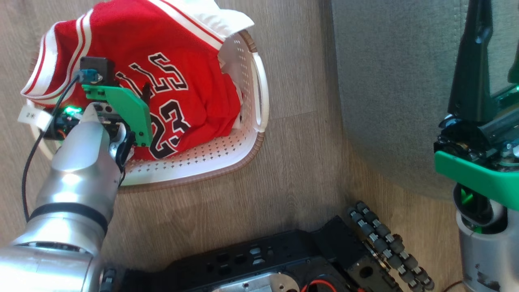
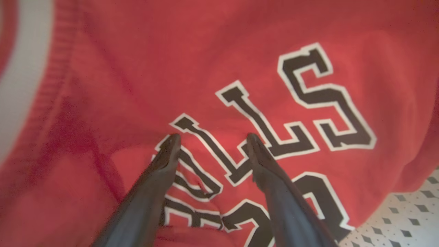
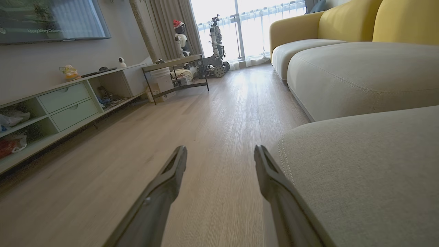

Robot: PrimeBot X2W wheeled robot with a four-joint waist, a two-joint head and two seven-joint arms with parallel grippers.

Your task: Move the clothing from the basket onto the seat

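The clothing (image 1: 162,61), a red jersey with black "BULLS 23" lettering and some white fabric at the top, is heaped in the cream basket (image 1: 227,162) on the floor and spills over its far rim. My left gripper (image 1: 138,95) hangs over the lettering, open. In the left wrist view its fingertips (image 2: 173,140) straddle the letters on the clothing (image 2: 240,68), close to the fabric, with a corner of the basket (image 2: 404,212) beside it. The grey-green seat (image 1: 389,81) lies to the right. My right gripper (image 3: 220,151) stands open and empty beside the seat (image 3: 360,171).
The robot's dark base (image 1: 284,259) and its roller wheel (image 1: 385,243) sit at the bottom of the wooden floor (image 1: 300,162). Farther off are a low TV stand (image 3: 68,103), a small side table (image 3: 175,75), another robot (image 3: 216,44) by the window, and a yellow sofa (image 3: 308,31).
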